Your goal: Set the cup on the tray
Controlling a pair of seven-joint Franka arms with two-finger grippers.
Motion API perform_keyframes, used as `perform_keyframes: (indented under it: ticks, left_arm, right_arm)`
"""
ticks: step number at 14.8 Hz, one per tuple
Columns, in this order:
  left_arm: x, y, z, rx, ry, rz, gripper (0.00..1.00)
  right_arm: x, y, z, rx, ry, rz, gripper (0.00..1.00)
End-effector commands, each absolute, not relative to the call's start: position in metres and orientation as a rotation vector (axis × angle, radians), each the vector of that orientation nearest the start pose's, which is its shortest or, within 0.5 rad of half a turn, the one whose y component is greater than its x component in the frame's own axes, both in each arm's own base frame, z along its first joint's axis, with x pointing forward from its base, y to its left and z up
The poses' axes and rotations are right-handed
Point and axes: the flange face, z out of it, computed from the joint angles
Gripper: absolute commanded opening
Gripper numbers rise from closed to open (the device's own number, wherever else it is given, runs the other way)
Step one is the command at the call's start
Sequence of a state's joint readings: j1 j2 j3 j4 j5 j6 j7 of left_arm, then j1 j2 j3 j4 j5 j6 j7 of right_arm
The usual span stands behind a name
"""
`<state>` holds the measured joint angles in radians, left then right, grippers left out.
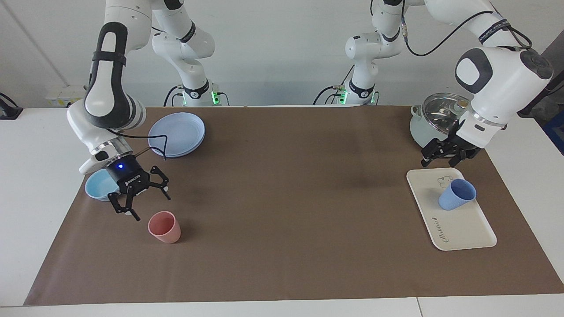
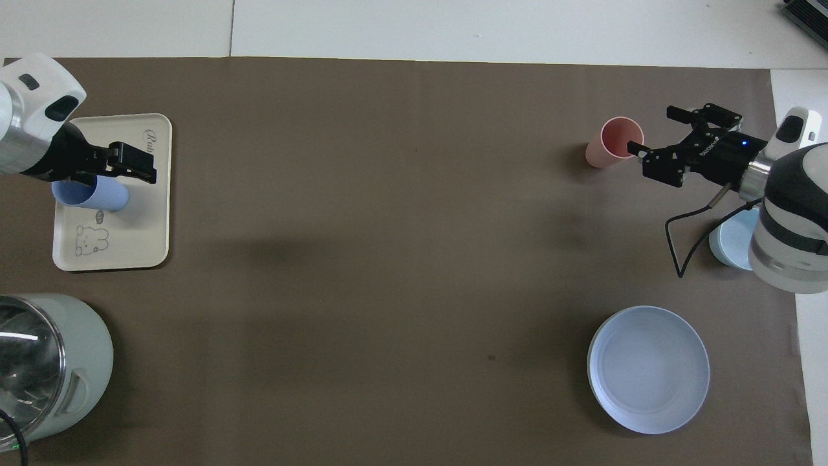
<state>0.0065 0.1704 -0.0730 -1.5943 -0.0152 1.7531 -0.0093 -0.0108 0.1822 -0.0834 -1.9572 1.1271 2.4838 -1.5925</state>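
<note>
Left end effector [image 1: 446, 153], released and empty, hangs over the tray's [image 1: 465, 229] edge; the periwinkle cup [image 1: 457, 194] stands upright on that tray, free. Right end effector [image 1: 140, 200], also spread, hovers beside the pink cup [image 1: 164, 226].

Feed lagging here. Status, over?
Left gripper open, above tray's edge. Cup upright on tray, released. Right gripper open, beside pink cup. Nothing obstructing.

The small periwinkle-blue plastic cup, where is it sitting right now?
The periwinkle-blue plastic cup stands upright on the cream-white rectangular tray, beside its bear drawing, at the left arm's end of the table; nothing grips it.
</note>
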Motion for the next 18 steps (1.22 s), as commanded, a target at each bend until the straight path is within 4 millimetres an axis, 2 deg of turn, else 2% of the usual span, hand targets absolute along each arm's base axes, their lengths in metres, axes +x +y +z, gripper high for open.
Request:
perform_keyframes:
  ticks: [1,3,6,9,11,14,15,18]
  left_arm:
    - [0.608,-0.046,0.551,-3.056,0.107,0.076,1.00]
    - [0.604,-0.045,0.572,-3.063,0.099,0.049,1.00]
    - [0.594,-0.043,0.583,-3.069,0.088,0.073,1.00]
    - [0.588,-0.042,0.600,-3.149,0.053,0.022,1.00]
    - [0.583,-0.034,0.608,-3.138,0.036,0.009,1.00]
    - [0.582,-0.034,0.611,-3.138,0.036,-0.008,1.00]
    - [0.581,-0.033,0.612,-3.138,0.036,-0.012,1.00]
    - [0.580,-0.033,0.612,-3.138,0.038,-0.012,1.00]
  right_arm:
    - [0.614,-0.048,0.452,-2.555,-0.884,-1.014,1.00]
    - [0.609,-0.043,0.473,-2.632,-0.860,-0.927,1.00]
    - [0.600,-0.036,0.506,-2.762,-0.744,-0.715,1.00]
    - [0.594,-0.033,0.539,-2.922,-0.439,-0.469,1.00]
    - [0.585,-0.030,0.555,-2.981,-0.322,-0.421,1.00]
    - [0.572,-0.038,0.565,-3.045,-0.254,-0.306,1.00]
    - [0.568,-0.041,0.574,-3.076,-0.235,-0.255,1.00]
    - [0.557,-0.040,0.607,-3.129,0.011,-0.115,1.00]
